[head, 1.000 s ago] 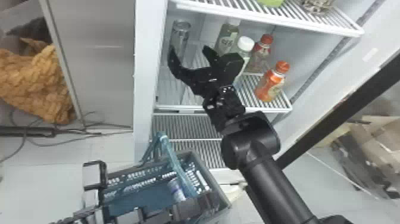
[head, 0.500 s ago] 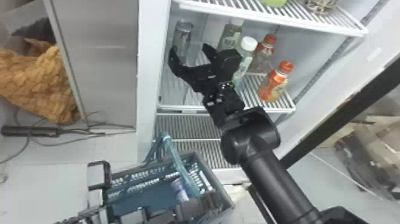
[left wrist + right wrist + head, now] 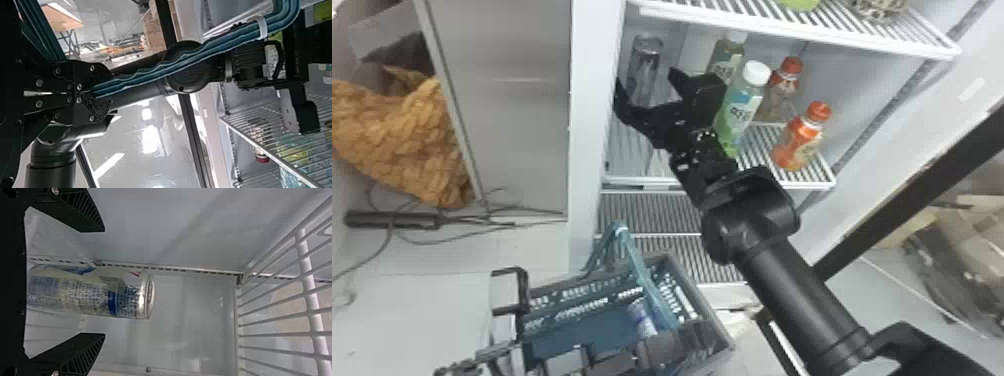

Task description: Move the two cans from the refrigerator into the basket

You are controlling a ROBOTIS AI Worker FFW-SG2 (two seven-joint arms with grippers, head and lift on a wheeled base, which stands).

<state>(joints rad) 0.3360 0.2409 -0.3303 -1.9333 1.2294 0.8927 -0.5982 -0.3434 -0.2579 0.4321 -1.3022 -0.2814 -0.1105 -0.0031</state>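
In the head view, my right gripper (image 3: 648,82) is inside the refrigerator, just in front of an upright can (image 3: 646,50) on the left of the middle shelf. From the right wrist, the open gripper (image 3: 105,282) has this can (image 3: 125,293) between its spread fingers, with gaps on both sides. Another can (image 3: 643,320) lies in the blue basket (image 3: 704,305) below. At the bottom of the head view is my left gripper (image 3: 662,345), by the basket's handle (image 3: 637,265). Seen from the left wrist, that gripper (image 3: 96,94) is shut on the handle (image 3: 188,58).
Several bottles, including a white-capped one (image 3: 742,105) and an orange one (image 3: 799,137), stand right of the right gripper. The upper shelf (image 3: 797,30) hangs above, and the refrigerator's left wall edge (image 3: 587,125) is close by. A wire rack (image 3: 274,333) shows in the right wrist view.
The head view has shifted slightly. Against the shelf, my right gripper has moved a little left and farther in, toward the can; its fingers remain apart. The basket's can stays inside.
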